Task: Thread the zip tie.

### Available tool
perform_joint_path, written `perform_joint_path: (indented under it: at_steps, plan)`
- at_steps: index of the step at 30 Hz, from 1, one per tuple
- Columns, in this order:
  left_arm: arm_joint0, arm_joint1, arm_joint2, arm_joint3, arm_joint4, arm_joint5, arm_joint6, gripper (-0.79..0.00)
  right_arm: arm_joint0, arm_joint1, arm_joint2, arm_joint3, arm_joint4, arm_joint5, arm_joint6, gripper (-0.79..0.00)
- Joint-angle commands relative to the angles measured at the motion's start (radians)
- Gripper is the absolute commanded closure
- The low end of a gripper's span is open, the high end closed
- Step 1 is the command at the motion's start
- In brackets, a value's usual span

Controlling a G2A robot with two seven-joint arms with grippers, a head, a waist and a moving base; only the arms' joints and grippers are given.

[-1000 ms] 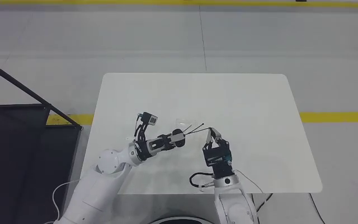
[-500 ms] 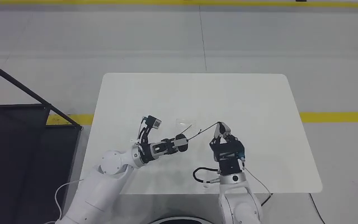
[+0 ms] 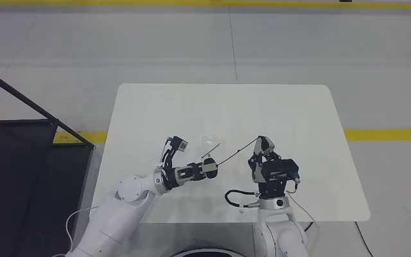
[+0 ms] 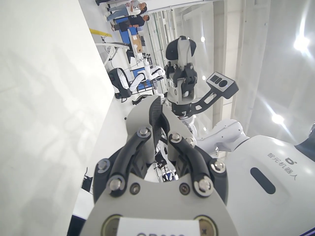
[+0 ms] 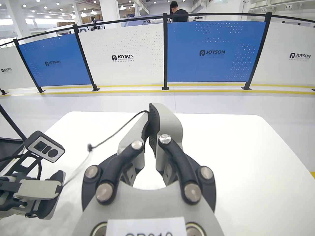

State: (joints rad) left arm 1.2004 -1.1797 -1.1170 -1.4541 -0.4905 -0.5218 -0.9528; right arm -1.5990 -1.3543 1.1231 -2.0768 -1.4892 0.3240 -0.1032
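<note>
Top view: zip tie (image 3: pixel 239 151) spans between left claw (image 3: pixel 210 168) and right claw (image 3: pixel 261 140), both pinched shut on it.

Right gripper (image 5: pixel 151 124), fingers clamped on a black zip tie (image 5: pixel 111 136) above the white table (image 5: pixel 233 148). The strap arcs from this gripper toward the left gripper (image 5: pixel 53 185).

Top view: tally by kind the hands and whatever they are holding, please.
hands: 2 (left hand, right hand)
black zip tie: 1, stretched between the two hands
total: 3
</note>
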Motion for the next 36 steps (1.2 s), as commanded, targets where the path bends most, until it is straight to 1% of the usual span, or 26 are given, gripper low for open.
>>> perform_joint_path:
  at_steps: [1, 5, 9, 10, 11, 12, 17, 21, 25, 30, 32, 36]
  plan:
    - [-0.001, 0.000, 0.001, 0.003, -0.002, -0.001, -0.002, 0.000, -0.002, -0.001, 0.004, 0.000, 0.011, -0.001, -0.008, 0.000]
    - [-0.001, 0.000, 0.001, 0.007, -0.004, -0.004, -0.005, 0.000, -0.007, -0.003, 0.012, -0.001, 0.026, -0.006, -0.018, 0.000]
    - [-0.001, -0.001, 0.001, 0.007, -0.013, -0.006, -0.002, 0.000, -0.006, -0.002, 0.010, 0.007, -0.007, -0.041, 0.001, 0.000]
    - [0.000, -0.001, 0.001, 0.007, -0.016, -0.006, -0.002, -0.265, -0.006, -0.001, 0.008, 0.009, -0.021, -0.049, 0.008, 0.000]
    - [0.000, -0.001, 0.000, 0.006, -0.020, -0.004, 0.000, -0.591, -0.005, -0.001, 0.006, 0.010, -0.034, -0.055, 0.015, 0.000]
    - [0.002, -0.001, -0.005, 0.006, -0.026, -0.006, 0.018, -0.785, -0.006, -0.001, 0.003, 0.011, -0.045, -0.058, 0.023, 0.000]
    - [0.011, -0.002, -0.019, -0.013, -0.045, -0.008, 0.051, -0.785, -0.013, 0.001, -0.011, 0.009, -0.120, -0.081, 0.039, 0.000]
    - [0.029, 0.003, -0.047, -0.032, -0.058, -0.018, 0.054, -0.785, -0.031, 0.001, -0.021, -0.009, -0.200, -0.060, 0.051, 0.000]
    - [0.067, 0.012, -0.097, -0.050, -0.088, -0.040, 0.052, -0.785, -0.057, 0.003, -0.027, -0.035, -0.312, -0.028, 0.069, 0.000]
    - [0.134, 0.027, -0.184, -0.062, -0.139, -0.073, 0.026, -0.785, -0.107, 0.010, -0.043, -0.084, -0.566, -0.007, 0.107, 0.000]
    - [0.160, 0.033, -0.215, -0.066, -0.160, -0.084, 0.017, -0.785, -0.127, 0.013, -0.045, -0.103, -0.718, -0.001, 0.143, 0.000]
    - [0.210, 0.040, -0.268, -0.080, -0.199, -0.108, 0.008, -0.785, -0.158, 0.010, -0.084, -0.123, -1.060, 0.025, 0.285, 0.000]
